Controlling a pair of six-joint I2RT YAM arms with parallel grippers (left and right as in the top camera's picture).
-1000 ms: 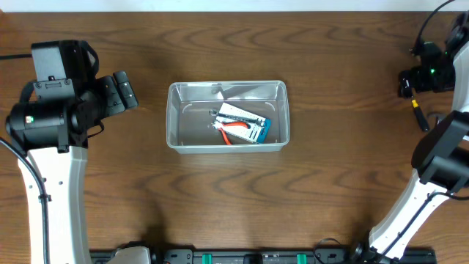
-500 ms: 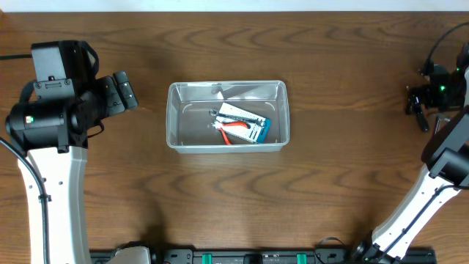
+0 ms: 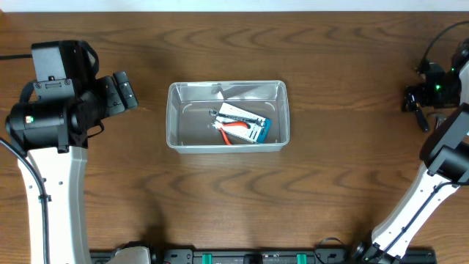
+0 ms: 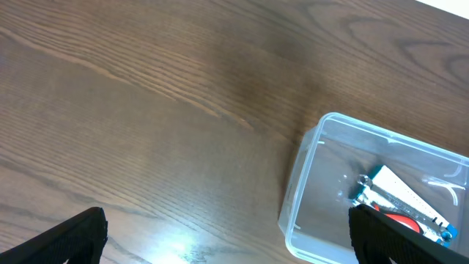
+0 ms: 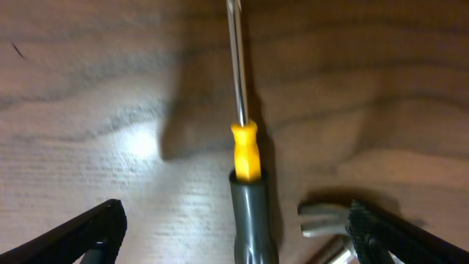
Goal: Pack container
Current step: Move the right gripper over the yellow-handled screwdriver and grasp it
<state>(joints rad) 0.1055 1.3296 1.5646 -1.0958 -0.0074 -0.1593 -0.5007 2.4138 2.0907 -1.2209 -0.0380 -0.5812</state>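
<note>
inspector: overhead first. where is the container and what is in it?

operator: the container [image 3: 228, 116] sits mid-table, upright, between my two arms. inside it lie loose pliers with orange handles and a white-and-blue packaged item, toward the right half. so more than one item is packed. my left gripper [image 3: 122, 92] hangs well apart to its left; my right gripper [image 3: 415, 103] is at the far right edge over a screwdriver [image 3: 420, 117]. from up here i cannot tell how either stands.

inspector: left wrist view?

operator: my left gripper [image 4: 223, 242] is spread wide, both fingertips at the frame corners, nothing between them. the container's near corner and the pliers show at lower right.

inspector: right wrist view?

operator: my right gripper [image 5: 234, 235] is spread wide and empty, straddling the screwdriver, dark grip with yellow collar, flat on the table [image 5: 88, 88]. a metal tool [image 5: 326, 220] lies just beside it.

inspector: remaining work?

operator: i judge at least those two tools are still to be packed.
</note>
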